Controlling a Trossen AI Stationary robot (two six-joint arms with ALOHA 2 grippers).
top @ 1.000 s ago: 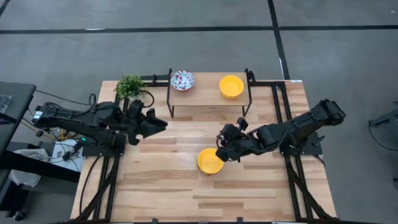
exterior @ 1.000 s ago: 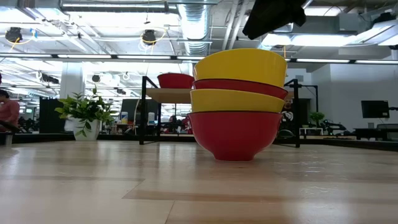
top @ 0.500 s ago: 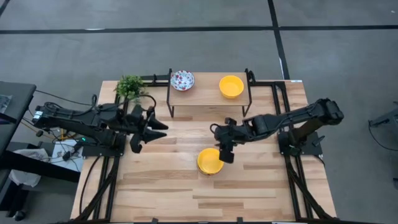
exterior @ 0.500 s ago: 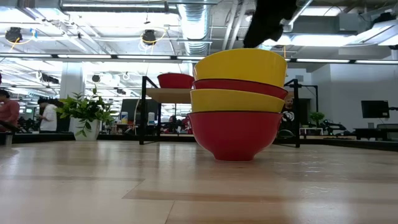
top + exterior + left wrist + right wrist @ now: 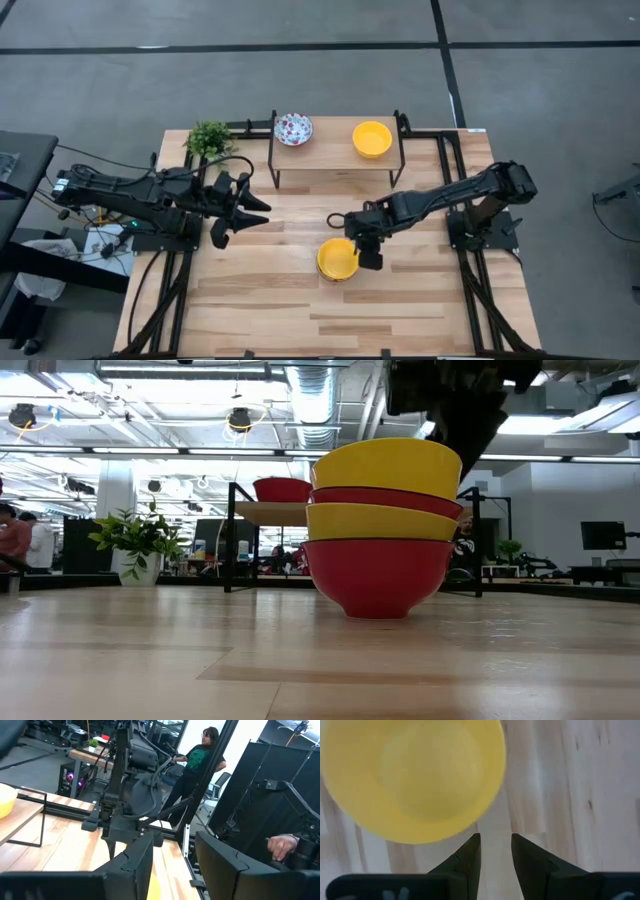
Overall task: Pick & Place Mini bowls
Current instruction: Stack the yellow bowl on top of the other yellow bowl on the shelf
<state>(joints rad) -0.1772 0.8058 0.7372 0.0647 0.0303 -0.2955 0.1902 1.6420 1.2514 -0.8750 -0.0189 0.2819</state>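
Wooden table (image 5: 250, 300) carries our stack of mini bowls (image 5: 338, 259), yellow one on top. Our right tool (image 5: 367, 254) hangs just above its rim, fingers slightly apart, holding nothing. Left tool (image 5: 243, 205) waits apart, open. A careless descent could topple the stack.

A stack of four round bowls (image 5: 383, 525), alternating yellow and red from the top, stands on the pale wooden table (image 5: 200, 665). A dark robot gripper (image 5: 455, 395) hangs above its right rim. A green potted plant (image 5: 137, 545) stands far left.
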